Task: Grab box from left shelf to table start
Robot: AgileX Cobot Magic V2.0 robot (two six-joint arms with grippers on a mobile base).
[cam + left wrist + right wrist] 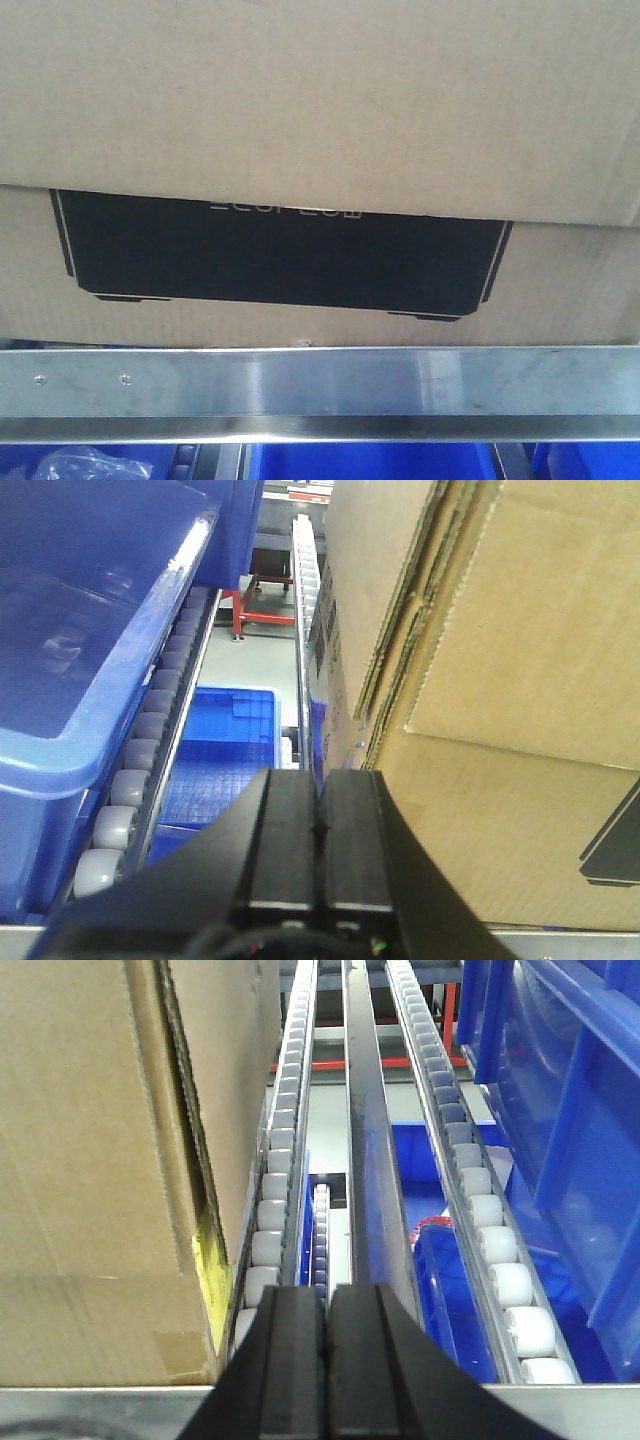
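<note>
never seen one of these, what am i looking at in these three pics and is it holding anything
This is a two-armed robot facing a storage rack. The front camera looks straight at a tan cardboard box sitting behind the silver rail of the shelf ahead. The other two pictures come from cameras on the wrists: the black wedges at the bottom are the left gripper and right gripper, one each side of the box. Both are shut and hold nothing. Roller tracks and blue bins flank the box.
</note>
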